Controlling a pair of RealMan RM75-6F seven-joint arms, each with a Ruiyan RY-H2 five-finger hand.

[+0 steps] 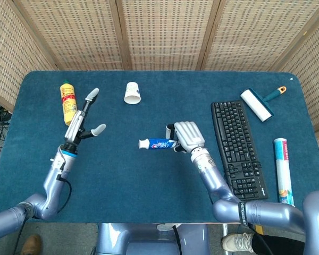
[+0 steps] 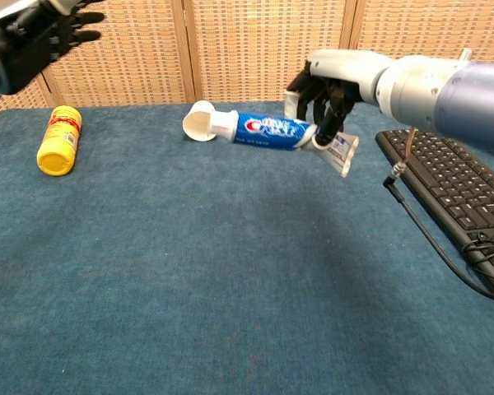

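At the table's left side, the left arm reaches up from the near edge, its forearm slanting away from the robot. The left hand (image 1: 84, 119) is raised above the cloth with its fingers spread apart and nothing between them; one finger points toward the far edge, another juts to the right. In the chest view this hand (image 2: 33, 33) shows at the top left corner, dark palm toward the camera, well above the surface. Just beyond and to the left of it, a yellow bottle (image 1: 68, 95) lies on its side, not touched by the hand.

Further right, near the far edge, a paper cup (image 1: 132, 92) lies tipped over with its mouth toward the robot.

Right of the middle, the right arm bends in from the near right corner, its forearm angling up and left. The right hand (image 1: 187, 135) is knuckles-up, its fingers curled and clamped on the tail end of a toothpaste tube (image 1: 158, 143). The chest view shows the tube (image 2: 273, 132) lifted clear of the cloth and lying roughly level, its cap end pointing left, away from the hand (image 2: 329, 90), and its flat crimped tail sticking out below the fingers.

Just right of that hand lies a keyboard (image 1: 237, 147), then a lint roller (image 1: 259, 103) toward the far corner, and a rolled tube (image 1: 284, 170) by the right edge.
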